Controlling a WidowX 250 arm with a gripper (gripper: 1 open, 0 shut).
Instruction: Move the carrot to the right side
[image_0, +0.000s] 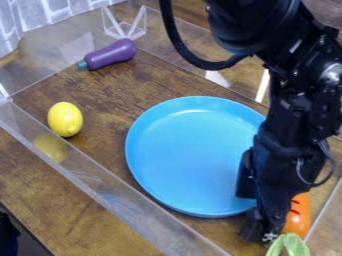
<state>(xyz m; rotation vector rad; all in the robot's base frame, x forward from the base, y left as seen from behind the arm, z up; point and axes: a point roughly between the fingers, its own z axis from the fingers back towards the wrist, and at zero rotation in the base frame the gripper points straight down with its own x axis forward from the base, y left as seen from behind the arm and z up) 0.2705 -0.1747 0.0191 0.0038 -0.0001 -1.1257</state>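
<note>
The carrot (301, 211) lies at the bottom right of the camera view, just off the blue plate's right rim. Its orange body points up the image and its green top (289, 245) sits at the lower edge. My black gripper (273, 221) stands low over the table, right beside the carrot on its left. The jaws look open, and I see nothing clamped between them. The arm's dark body hides part of the carrot's left side and the plate's right rim.
A large blue plate (187, 150) fills the middle. A yellow lemon (64, 119) lies to its left and a purple eggplant (110, 54) at the back left. Clear plastic walls (80, 165) border the wooden table's front-left and back.
</note>
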